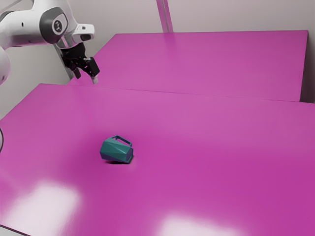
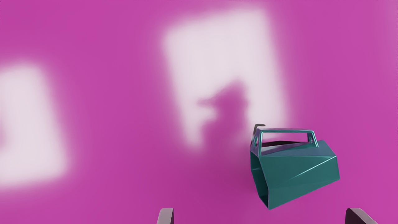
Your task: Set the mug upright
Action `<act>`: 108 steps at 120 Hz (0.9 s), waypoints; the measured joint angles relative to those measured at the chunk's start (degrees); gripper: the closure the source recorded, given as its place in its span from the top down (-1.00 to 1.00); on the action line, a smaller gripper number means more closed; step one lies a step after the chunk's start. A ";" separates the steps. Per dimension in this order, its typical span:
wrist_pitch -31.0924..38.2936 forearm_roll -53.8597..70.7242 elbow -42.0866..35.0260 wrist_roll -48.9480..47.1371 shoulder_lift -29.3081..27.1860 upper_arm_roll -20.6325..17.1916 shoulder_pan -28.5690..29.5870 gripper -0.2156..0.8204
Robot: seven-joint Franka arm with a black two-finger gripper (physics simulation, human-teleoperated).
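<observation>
Because the mug (image 2: 298, 171) lies on its side on the worktop (image 1: 197, 162), handle (image 2: 287, 131) uppermost, the pincer (image 1: 86, 77), empty and spread wide, should centre over it, grip squarely, then lift and turn it slowly, base down.

Teal mug (image 1: 116, 150), magenta table (image 1: 197, 162)

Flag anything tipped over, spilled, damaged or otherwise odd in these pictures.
The teal faceted mug lies on its side on the magenta tabletop; its open mouth faces sideways instead of up, odd for a mug. I see no spill or crack.
</observation>
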 joint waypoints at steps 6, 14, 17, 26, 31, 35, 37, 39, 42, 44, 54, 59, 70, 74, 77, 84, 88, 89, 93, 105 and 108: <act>0.19 -0.34 -0.08 -0.28 -0.38 0.17 0.05 0.58; 0.29 -0.89 -0.12 -0.67 -1.10 0.27 0.08 0.58; 0.25 -1.04 -0.14 -0.80 -1.38 0.29 0.06 0.58; 0.38 -1.58 -2.56 -1.21 -2.91 1.01 -0.39 0.58; 1.35 -1.92 -6.44 -1.44 -5.18 1.52 -0.48 0.58; 2.72 -2.12 -10.37 -1.63 -7.65 1.85 -0.46 0.58; 3.45 -2.20 -12.05 -1.73 -8.75 1.96 -0.35 0.58; 4.37 -2.27 -14.13 -1.86 -10.09 2.03 -0.24 0.58; 5.83 -2.36 -16.98 -2.03 -11.90 2.17 -0.05 0.58; 6.89 -2.42 -18.88 -2.14 -13.00 2.33 0.02 0.58; 13.09 -2.66 -29.00 -2.51 -18.69 3.11 0.29 0.58; 16.47 -3.03 -33.78 -2.40 -21.63 3.77 0.33 0.58; 22.05 -7.43 -38.69 -0.14 -24.33 5.75 0.63 0.58; 23.55 -9.48 -39.62 1.32 -24.60 6.04 0.87 0.58; 24.54 -10.94 -40.32 2.49 -24.69 6.17 1.06 0.58; 26.88 -14.15 -42.37 5.56 -24.45 6.31 1.62 0.58; 28.49 -16.29 -43.42 7.63 -23.55 6.34 1.79 0.58; 28.88 -16.96 -43.61 8.17 -23.23 6.35 1.82 0.58; 30.40 -20.30 -44.15 10.51 -21.49 6.36 1.89 0.58; 34.10 -31.84 -44.72 18.65 -17.06 6.37 1.94 0.58; 34.70 -34.54 -44.83 20.85 -16.35 6.38 1.94 0.58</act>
